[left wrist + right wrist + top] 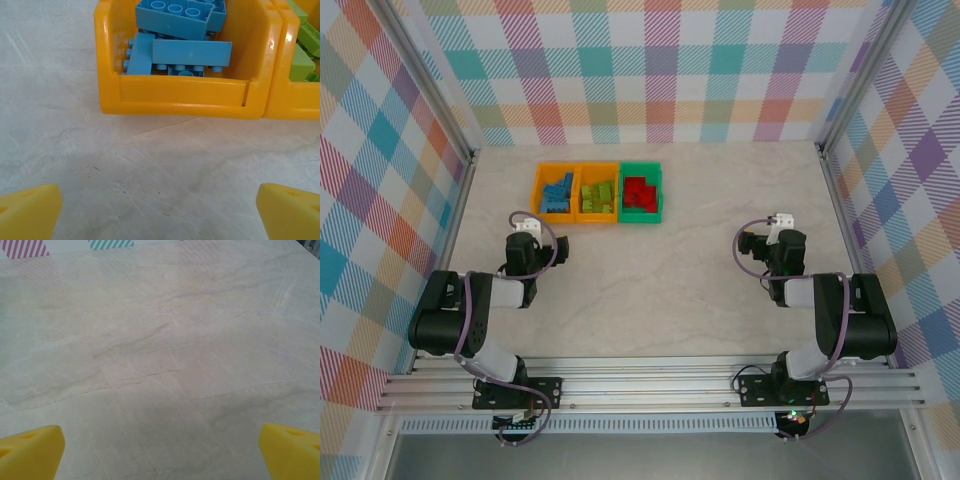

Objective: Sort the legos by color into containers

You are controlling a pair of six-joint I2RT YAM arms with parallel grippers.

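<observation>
**Sorting looks finished: every brick I can see is in a bin**

At the near edge of the table (650, 300) my two arms rest folded close to their bases. My left pincer (525, 228) is spread wide with nothing between its fingers. In its wrist view the yellow fingertips (30, 212) sit at the two bottom corners, with bare stone between them. My right pincer (782, 222), nearer the right edge, is just as wide apart and just as empty, and it looks out over plain marbled surface.

Across the middle of the table I find no loose brick, neither from above nor from either wrist.

The three joined bins stand in a row toward the far edge, left of the middle and just ahead of my left pincer.
- The left orange bin (538, 190) holds the blue bricks (558, 192). From the wrist they look jumbled, some on edge, but all lie within the walls.
- The middle orange bin (598, 167) holds the lime green bricks (599, 195).
- The green bin (658, 190) at the right end holds the red bricks (640, 193).

I see one colour to each bin, so I judge the job done, or all but done. I cannot tell whether a stray brick of another colour lies buried under a pile, because the bricks are too small from above to count. As far as I can see, nothing is left to pick up.
</observation>
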